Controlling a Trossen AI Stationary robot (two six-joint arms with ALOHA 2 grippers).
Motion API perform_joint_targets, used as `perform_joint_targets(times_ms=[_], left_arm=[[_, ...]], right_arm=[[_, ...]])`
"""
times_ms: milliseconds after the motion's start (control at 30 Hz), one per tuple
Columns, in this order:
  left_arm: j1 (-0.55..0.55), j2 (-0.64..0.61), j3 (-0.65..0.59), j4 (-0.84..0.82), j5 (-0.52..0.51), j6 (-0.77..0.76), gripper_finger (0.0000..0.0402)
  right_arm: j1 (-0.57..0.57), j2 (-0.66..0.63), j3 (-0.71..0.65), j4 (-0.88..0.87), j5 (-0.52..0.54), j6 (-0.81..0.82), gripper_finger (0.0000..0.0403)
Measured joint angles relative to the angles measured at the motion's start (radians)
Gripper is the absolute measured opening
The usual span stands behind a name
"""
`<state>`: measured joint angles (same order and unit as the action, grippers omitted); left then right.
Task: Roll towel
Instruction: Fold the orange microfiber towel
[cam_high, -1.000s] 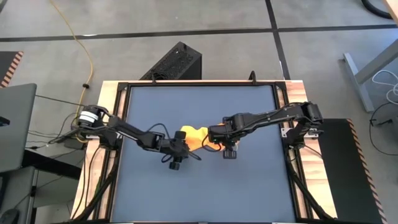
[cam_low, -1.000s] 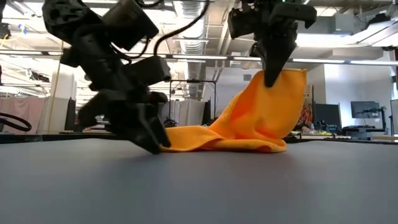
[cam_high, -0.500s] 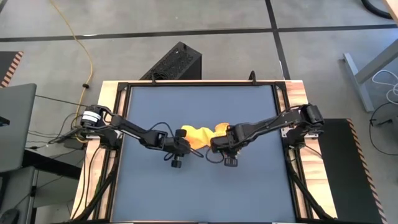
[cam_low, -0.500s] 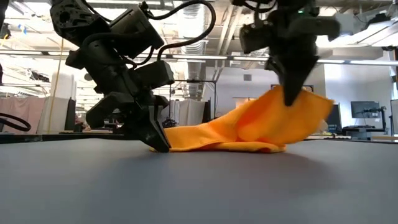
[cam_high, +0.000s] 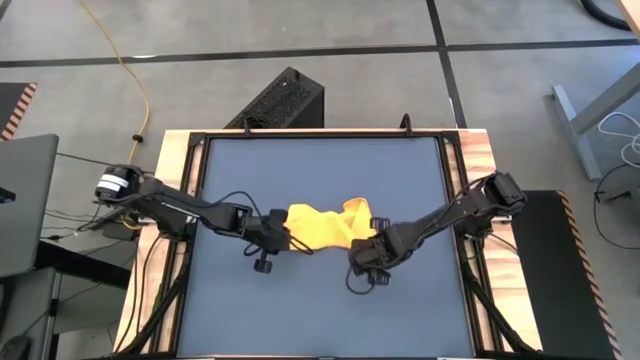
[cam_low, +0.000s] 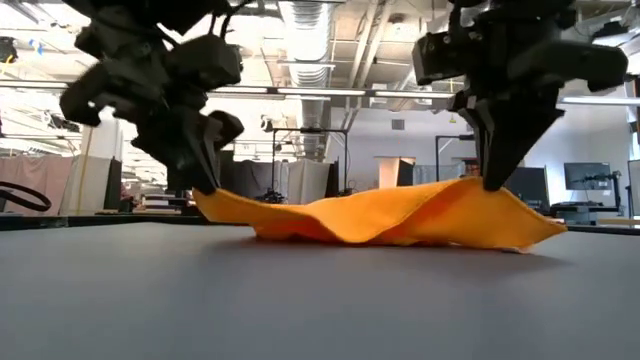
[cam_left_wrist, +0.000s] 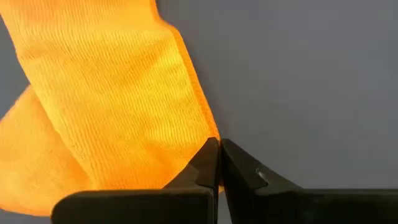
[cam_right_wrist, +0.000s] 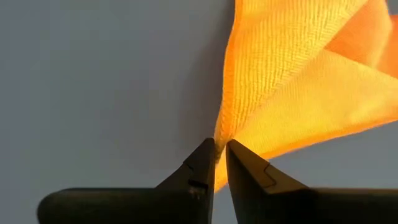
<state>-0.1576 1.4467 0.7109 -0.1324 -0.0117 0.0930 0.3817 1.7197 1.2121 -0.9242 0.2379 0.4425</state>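
Observation:
The yellow towel (cam_high: 325, 225) lies stretched left to right at the middle of the dark blue table (cam_high: 320, 310), between my two grippers. My left gripper (cam_high: 283, 238) is shut on its left end and my right gripper (cam_high: 372, 245) is part open at its right end. In the low view the towel (cam_low: 380, 215) is raised at both ends. Its middle sags onto the table, and the corner past the right gripper (cam_low: 493, 183) droops to the tabletop. The left gripper (cam_low: 205, 190) stands just above the table. My left gripper pinches a corner of the towel's left end (cam_left_wrist: 208, 134) between its two fingertips, slanting down from the table's left. That end is lifted a little clear and the cloth slopes down from it to the table. My right gripper has a gathered fold at the towel's right end (cam_right_wrist: 224, 134) between its fingertips, pointing down from above. The cloth fans out from the fingers (cam_right_wrist: 202, 162). This end is raised slightly, and the corner beyond it (cam_low: 540, 238) rests on the table.
The bare blue tabletop reaches out on all sides of the towel to a wooden frame (cam_high: 190, 150). A black box (cam_high: 285, 100) and a yellow cable (cam_high: 130, 70) lie on the floor beyond the far edge. The lab room shows behind the table in the low view.
My right gripper has come down from high above the table and gone toward the near edge, carrying the towel's right end. My left gripper has gone toward the left edge and risen a little with the left end. The towel, heaped before, is now spread out low.

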Motion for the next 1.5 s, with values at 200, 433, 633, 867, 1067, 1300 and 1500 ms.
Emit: perform_joint_targets(times_ms=[200, 433, 633, 867, 1067, 1300, 1500], left_arm=[[-0.009, -0.012, 0.0, -0.039, -0.003, -0.003, 0.0], [-0.009, -0.006, 0.001, -0.043, -0.003, -0.001, 0.0], [-0.009, -0.006, 0.001, -0.053, -0.003, -0.001, 0.0], [-0.011, -0.006, 0.001, -0.07, 0.007, -0.001, 0.0], [-0.012, -0.039, 0.002, -0.068, 0.02, -0.003, 0.0], [-0.012, -0.202, 0.002, -0.069, 0.034, -0.009, 0.0], [-0.012, -0.465, 0.002, -0.062, 0.042, -0.026, 0.0]], right_arm=[[0.069, 0.001, -0.052, 0.008, 0.052, 0.094, 0.0083], [0.119, 0.001, -0.104, 0.038, 0.123, 0.211, 0.0174], [0.122, 0.001, -0.172, 0.162, 0.109, 0.178, 0.0244], [0.115, -0.002, -0.254, 0.21, 0.128, 0.162, 0.0233], [0.096, -0.001, -0.266, 0.216, 0.147, 0.101, 0.0108], [0.068, 0.002, -0.088, 0.009, 0.189, 0.017, 0.002], [0.058, 0.002, 0.271, -0.387, 0.326, -0.065, 0.0009]])
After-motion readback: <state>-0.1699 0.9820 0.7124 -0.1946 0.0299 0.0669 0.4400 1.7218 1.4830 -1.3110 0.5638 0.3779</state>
